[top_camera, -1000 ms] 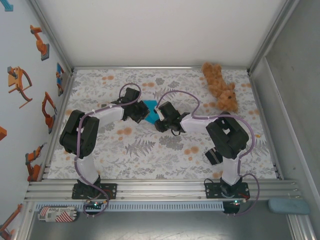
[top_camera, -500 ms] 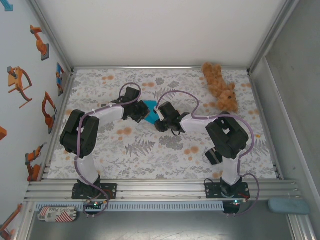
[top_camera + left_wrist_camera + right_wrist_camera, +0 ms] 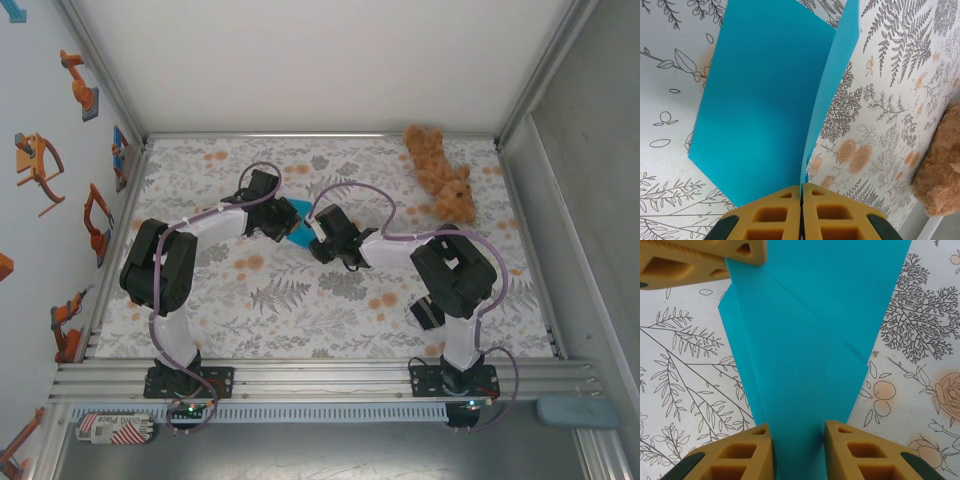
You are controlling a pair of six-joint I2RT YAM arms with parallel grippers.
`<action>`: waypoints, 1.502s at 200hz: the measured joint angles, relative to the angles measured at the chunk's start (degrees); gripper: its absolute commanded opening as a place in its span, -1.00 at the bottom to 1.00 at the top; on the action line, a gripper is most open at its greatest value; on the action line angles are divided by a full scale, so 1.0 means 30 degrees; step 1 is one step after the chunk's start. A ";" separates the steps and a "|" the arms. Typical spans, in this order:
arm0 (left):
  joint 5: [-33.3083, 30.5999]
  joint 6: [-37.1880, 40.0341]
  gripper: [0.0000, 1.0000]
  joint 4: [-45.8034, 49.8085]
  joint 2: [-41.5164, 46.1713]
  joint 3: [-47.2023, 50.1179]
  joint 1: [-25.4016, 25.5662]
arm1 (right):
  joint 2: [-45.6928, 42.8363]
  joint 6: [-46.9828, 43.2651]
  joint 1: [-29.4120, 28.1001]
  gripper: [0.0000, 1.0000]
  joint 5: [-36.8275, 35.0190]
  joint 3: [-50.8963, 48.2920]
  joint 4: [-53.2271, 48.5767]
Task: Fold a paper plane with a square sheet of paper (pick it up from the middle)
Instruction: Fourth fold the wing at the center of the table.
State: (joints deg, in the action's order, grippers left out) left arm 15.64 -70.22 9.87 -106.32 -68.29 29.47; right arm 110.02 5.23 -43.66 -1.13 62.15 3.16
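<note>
Paper [image 3: 298, 230], bright blue and creased, lies near the middle of the flowered table cover [image 3: 330, 300], between your two arms. On the left, your left gripper [image 3: 801, 192] has its jaws pressed together on a raised flap of the sheet. That flap stands on edge out of the yellow fingers [image 3: 772, 215], while the wider part lies flat on the cover to its left. From your right wrist camera, diagonal fold lines cross the sheet as it narrows toward the lens. Your right gripper [image 3: 799, 450] has its jaws apart, one finger on each side of that narrow end; you cannot tell whether the pads touch the paper. Further right, a brown teddy bear [image 3: 440, 185] lies near the far right corner, well apart from the paper.
</note>
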 measured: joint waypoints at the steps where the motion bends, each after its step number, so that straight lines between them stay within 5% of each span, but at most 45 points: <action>1: 0.0000 0.0000 -0.82 0.0000 0.0000 0.0000 0.0000 | 0.0000 0.0000 0.0000 -0.45 -0.0007 0.0000 0.0015; 71: 0.0146 -0.0073 -0.41 0.0168 0.0015 0.0000 -0.0240 | 0.0000 -0.0270 0.0000 -0.71 -0.0007 -0.0153 0.0270; 125: -0.0379 0.0168 -0.16 0.0386 0.1953 0.0984 -0.1982 | 0.0000 -0.0342 0.0000 -0.79 0.0488 -0.0350 0.0328; 179: -0.1268 0.0437 -0.15 0.0131 0.4758 0.3825 -0.2849 | 0.0080 -0.0262 0.0000 -0.84 0.1239 -0.0277 0.0000; 300: -0.0255 0.0539 -0.39 -0.1683 0.3898 0.5763 -0.1836 | 0.0940 0.0517 0.0000 -0.91 0.2149 0.1377 -0.2157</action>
State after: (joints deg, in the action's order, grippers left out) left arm 14.87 -68.60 4.82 -94.63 -51.00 23.97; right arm 112.84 6.79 -43.66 5.32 66.28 -3.31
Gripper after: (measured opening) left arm 0.313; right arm 0.056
